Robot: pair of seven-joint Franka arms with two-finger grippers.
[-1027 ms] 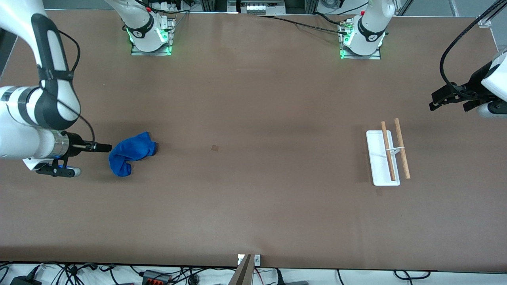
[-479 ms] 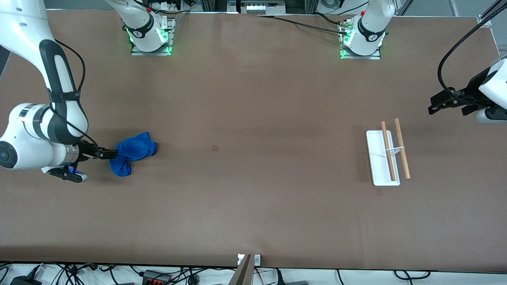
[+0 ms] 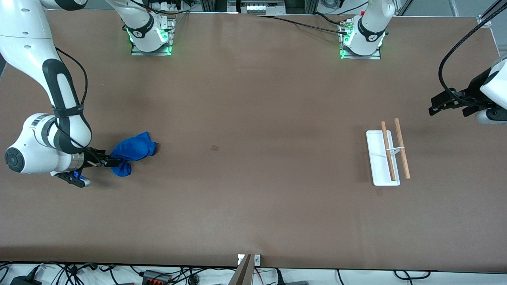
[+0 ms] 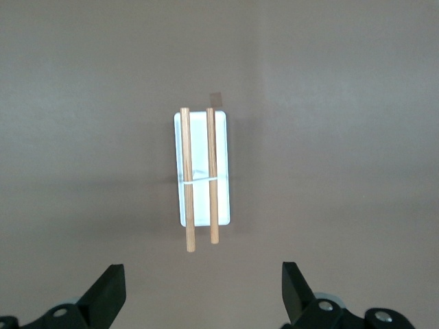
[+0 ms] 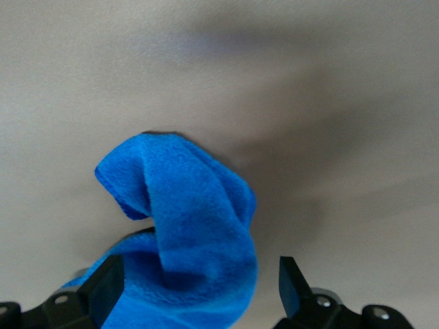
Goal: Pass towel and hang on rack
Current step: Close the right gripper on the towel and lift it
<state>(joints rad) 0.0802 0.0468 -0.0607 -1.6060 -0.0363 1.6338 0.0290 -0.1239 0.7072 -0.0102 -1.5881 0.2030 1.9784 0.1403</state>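
Blue towel (image 3: 132,152) between open fingers (image 5: 103,288)

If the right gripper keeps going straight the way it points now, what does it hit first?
Most likely the blue towel. The right gripper is open at the crumpled towel's edge, and the right wrist view shows the cloth bunched between its fingers. How much height is left above the table is unclear.
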